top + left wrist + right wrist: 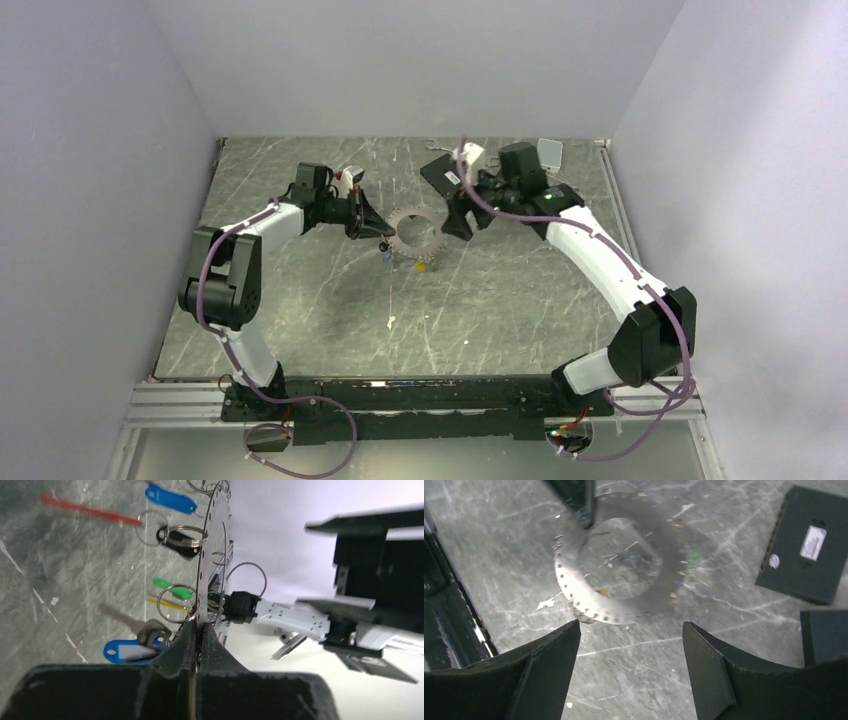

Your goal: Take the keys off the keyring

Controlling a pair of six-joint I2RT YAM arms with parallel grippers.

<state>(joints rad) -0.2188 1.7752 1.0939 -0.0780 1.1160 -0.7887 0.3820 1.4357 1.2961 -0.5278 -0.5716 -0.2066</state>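
Observation:
The keyring [403, 222] shows as a flat silver ring plate with small holes round its rim, not a wire hoop. My left gripper [384, 231] is shut on its left edge and holds it off the table; in the left wrist view [200, 630] the plate [214, 530] stands edge-on between the fingers. Keys hang from it on small split rings: blue [170, 499], red [85, 510], black [177, 537], green [172, 587], yellow [167, 604] and a second blue tag [125, 651]. My right gripper [456, 222] is open and empty, just right of the ring [574, 592], apart from it [631, 630].
A black flat rectangular box [443, 172] lies behind the ring, also in the right wrist view [804, 545]. A small white object [550, 152] sits at the back right. Walls close the table on three sides.

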